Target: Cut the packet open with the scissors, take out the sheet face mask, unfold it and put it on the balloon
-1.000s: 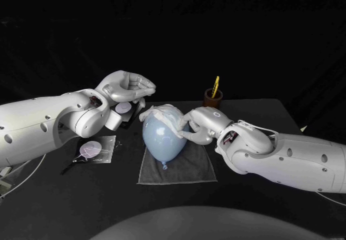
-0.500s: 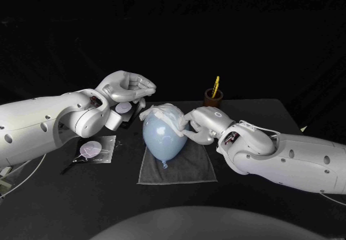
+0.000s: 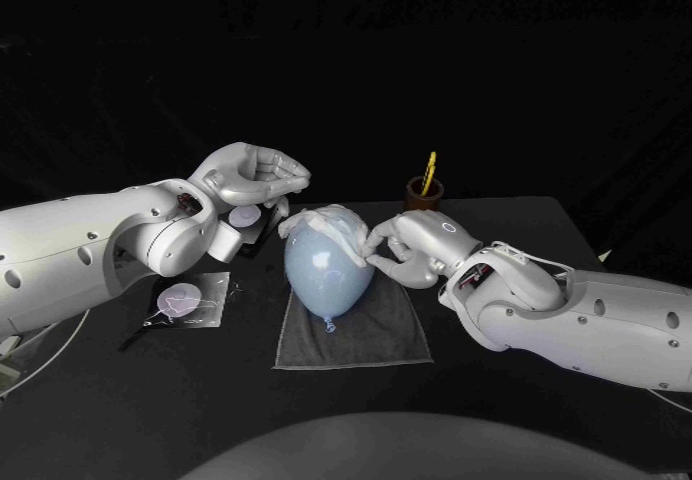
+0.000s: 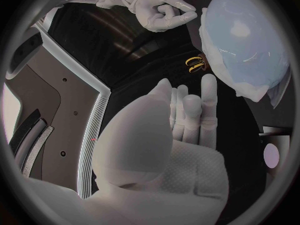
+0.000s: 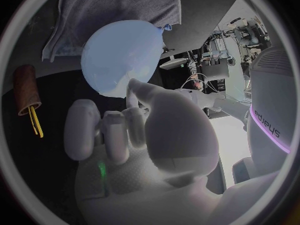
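Right hand (image 3: 408,247) at the balloon's (image 3: 326,272) right flank, fingers curled in, tips against or just beside the skin. Can't tell whether they pinch the edge of the sheet face mask (image 3: 329,220) or only press there. The mask sits bunched over the balloon's far, fat end, not spread down the face, so my guess is the hand is there to work that side downward and smooth it. The balloon lies on its side on a grey towel (image 3: 361,340), knot toward the robot; the cloth likely keeps it from rolling. Left hand (image 3: 257,172) is raised above the table's (image 3: 173,390) far left, part open, fingers gently bent, with nothing in it, apparently parked clear of the work. Below it lies the packet (image 3: 188,298), flat on the table and done with. Scissors (image 3: 430,168) stand in a brown cup (image 3: 424,194) behind the balloon.
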Tool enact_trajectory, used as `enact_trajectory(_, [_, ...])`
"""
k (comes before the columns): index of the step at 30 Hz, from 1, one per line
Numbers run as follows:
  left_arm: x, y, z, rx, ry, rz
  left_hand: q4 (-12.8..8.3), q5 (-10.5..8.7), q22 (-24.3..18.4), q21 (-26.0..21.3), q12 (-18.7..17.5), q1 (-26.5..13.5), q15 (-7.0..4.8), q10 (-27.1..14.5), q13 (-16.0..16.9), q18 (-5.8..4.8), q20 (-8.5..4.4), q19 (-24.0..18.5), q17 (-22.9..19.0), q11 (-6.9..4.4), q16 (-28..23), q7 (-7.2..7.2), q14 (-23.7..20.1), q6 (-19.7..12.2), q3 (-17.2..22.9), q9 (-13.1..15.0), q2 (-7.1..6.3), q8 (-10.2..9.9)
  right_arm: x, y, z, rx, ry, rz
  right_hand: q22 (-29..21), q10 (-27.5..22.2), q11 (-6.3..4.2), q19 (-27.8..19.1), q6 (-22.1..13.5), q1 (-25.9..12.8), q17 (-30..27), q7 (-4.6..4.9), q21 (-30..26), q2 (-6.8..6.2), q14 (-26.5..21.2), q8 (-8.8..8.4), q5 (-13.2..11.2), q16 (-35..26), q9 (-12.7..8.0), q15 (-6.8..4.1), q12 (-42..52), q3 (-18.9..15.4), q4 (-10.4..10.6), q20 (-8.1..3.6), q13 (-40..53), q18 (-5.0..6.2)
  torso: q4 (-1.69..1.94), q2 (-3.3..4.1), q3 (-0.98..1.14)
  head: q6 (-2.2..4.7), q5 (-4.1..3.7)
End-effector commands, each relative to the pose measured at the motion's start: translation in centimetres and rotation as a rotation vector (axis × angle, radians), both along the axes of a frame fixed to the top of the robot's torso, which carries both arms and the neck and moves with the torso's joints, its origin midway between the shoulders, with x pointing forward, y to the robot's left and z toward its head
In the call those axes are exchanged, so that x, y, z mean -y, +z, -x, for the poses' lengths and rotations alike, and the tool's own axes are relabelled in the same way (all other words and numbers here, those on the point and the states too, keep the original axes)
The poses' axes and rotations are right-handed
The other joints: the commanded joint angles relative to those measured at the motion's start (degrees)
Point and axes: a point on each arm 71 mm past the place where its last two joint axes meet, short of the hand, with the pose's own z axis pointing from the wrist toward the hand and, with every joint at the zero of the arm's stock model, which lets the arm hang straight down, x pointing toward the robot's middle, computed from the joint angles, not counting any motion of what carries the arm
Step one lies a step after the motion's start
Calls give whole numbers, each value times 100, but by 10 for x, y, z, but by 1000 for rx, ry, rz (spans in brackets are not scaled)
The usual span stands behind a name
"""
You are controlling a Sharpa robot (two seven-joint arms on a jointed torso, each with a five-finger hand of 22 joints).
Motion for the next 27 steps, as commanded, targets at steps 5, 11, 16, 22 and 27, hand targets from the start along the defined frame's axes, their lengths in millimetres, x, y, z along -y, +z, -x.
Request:
enact_trajectory(5, [4,0,1,-7,-33,15,-1,-4,7,39,26,-2,7,-22,7,43,-7,24,3,-28,15,20,52,-15,44,-10,-32,-24,14,-3,-2,-83,-49,-17,353,82,60,-136,-254,-391,907,87,-333,-302,379,-68,15,-96,66,1,-284,-162,121,19,246,-32,1,-4,-4,0,-13])
enact_trajectory(11, [4,-1,2,-7,-36,17,-3,-4,7,39,28,0,7,-24,7,43,-6,23,-4,-28,13,20,48,-14,49,-11,-31,-22,22,-11,-3,-166,-101,3,256,-2,188,-224,-428,-934,825,223,-526,-674,329,-261,58,-148,30,119,-390,-708,515,127,176,3,-1,1,-2,0,-22])
enact_trajectory(16, [5,-1,2,-8,-37,17,-3,-4,7,39,28,0,7,-24,7,43,-6,23,-4,-28,13,20,48,-14,49,-11,-31,-22,23,-15,-1,-198,-128,1,218,-40,208,-252,-472,-894,812,241,-613,-820,314,-366,58,-167,30,139,-438,-1031,649,163,163,25,2,0,1,0,-30])
enact_trajectory(22, [5,-2,2,-9,-38,17,-5,-4,7,40,28,2,8,-30,6,43,-6,23,-2,-27,12,20,49,-16,54,-13,-35,-22,18,-18,-1,-212,-151,-13,230,-35,208,-242,-458,-855,830,240,-598,-830,320,-376,53,-161,36,140,-429,-1092,665,166,182,22,6,1,0,0,-40])
enact_trajectory(27, [6,-2,2,-10,-40,18,-5,-4,7,40,28,2,8,-30,6,43,-6,23,-2,-27,12,20,49,-16,54,-13,-35,-22,15,-21,-3,-232,-174,-35,213,-40,217,-252,-490,-745,834,254,-635,-797,320,-422,55,-163,34,145,-435,-1148,670,171,189,29,5,4,-6,0,-43])
